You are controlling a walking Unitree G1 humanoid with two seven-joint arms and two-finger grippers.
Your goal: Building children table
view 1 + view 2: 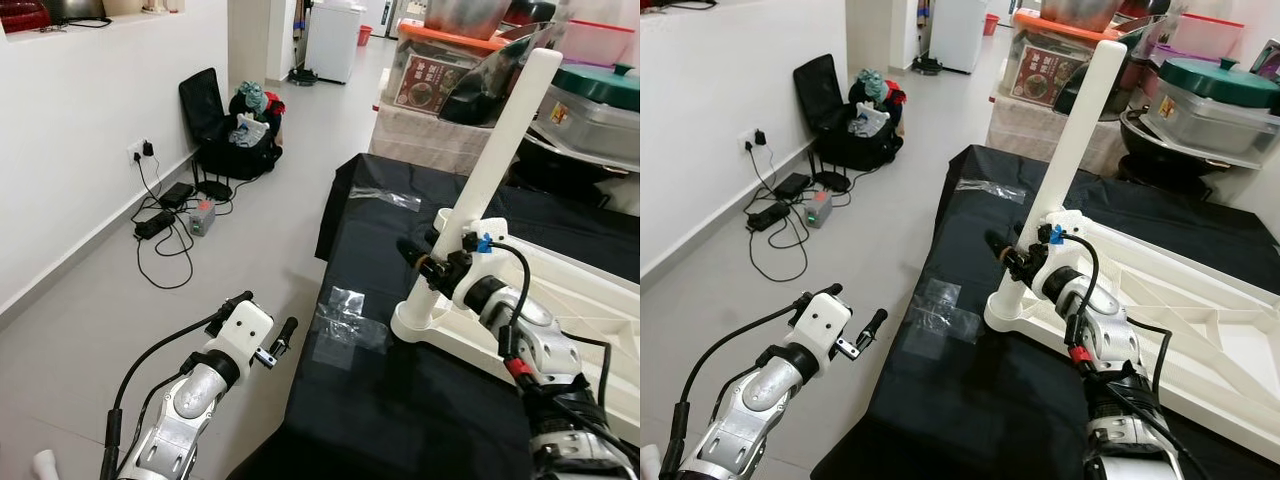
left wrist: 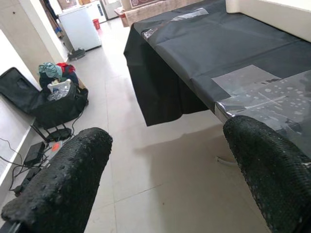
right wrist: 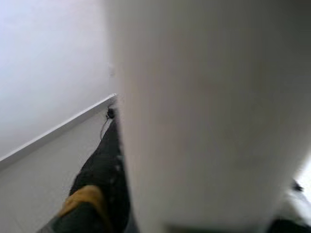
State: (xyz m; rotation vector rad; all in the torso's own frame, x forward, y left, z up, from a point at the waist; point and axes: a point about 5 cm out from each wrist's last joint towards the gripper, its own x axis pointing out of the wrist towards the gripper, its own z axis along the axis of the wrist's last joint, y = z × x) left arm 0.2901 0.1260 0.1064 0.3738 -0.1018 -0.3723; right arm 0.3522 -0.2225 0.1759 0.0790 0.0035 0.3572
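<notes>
1. Upper left of the head view: a black bag [image 1: 232, 135] stuffed with clothes sits against the wall, with chargers and cables [image 1: 165, 222] trailing from a socket (clutter, no part of the job).
2. Lower left: the left gripper [image 1: 262, 336] hangs over bare floor beside the black-covered table [image 1: 400, 410], fingers spread wide and holding nothing; its wrist view looks between the two pads at the table edge. It seems parked clear of the work.
3. Centre right: a white table leg [image 1: 497, 145] stands tilted up from the corner socket of the upturned white tabletop [image 1: 600, 300], which lies flat on the black cover, probably for fitting legs.
4. Right: the right gripper [image 1: 432, 258] is clamped on the leg low down, just above the socket, likely to steady or seat it.
</notes>
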